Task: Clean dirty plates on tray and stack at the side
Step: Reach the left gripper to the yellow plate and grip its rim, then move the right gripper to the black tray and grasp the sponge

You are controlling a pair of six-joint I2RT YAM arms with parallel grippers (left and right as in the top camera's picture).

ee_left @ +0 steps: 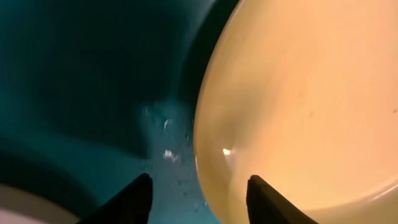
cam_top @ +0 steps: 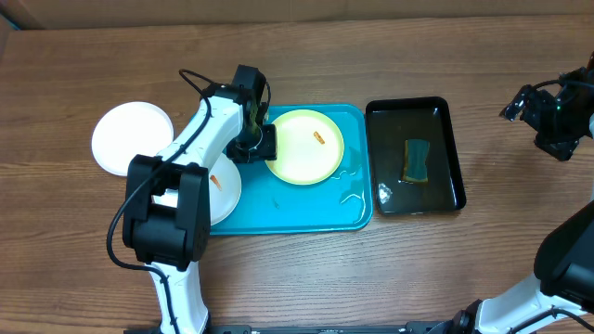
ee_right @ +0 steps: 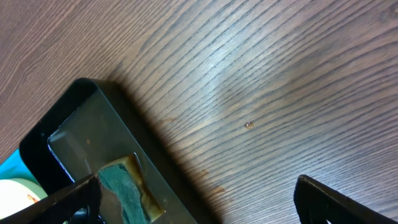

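Observation:
A pale yellow-green plate [cam_top: 302,153] with an orange smear [cam_top: 318,139] lies at the back of the turquoise tray [cam_top: 316,209]. My left gripper [cam_top: 261,143] is at that plate's left rim. In the left wrist view the yellow-green plate [ee_left: 311,99] has its edge running between my two fingers [ee_left: 134,200], which stand apart without pinching it; the left gripper [ee_left: 199,200] is open. A white plate [cam_top: 225,192] with an orange smear overlaps the tray's left end, partly under my arm. Another white plate [cam_top: 133,137] rests on the table to the left. My right gripper [cam_top: 548,116] hovers open, empty, far right.
A black tray [cam_top: 453,148] holding water and a green-and-yellow sponge [cam_top: 418,160] sits right of the turquoise tray. In the right wrist view, the sponge [ee_right: 124,186] and black tray [ee_right: 81,118] are lower left of the right gripper [ee_right: 199,202]. Water drops [cam_top: 348,195] lie on the turquoise tray.

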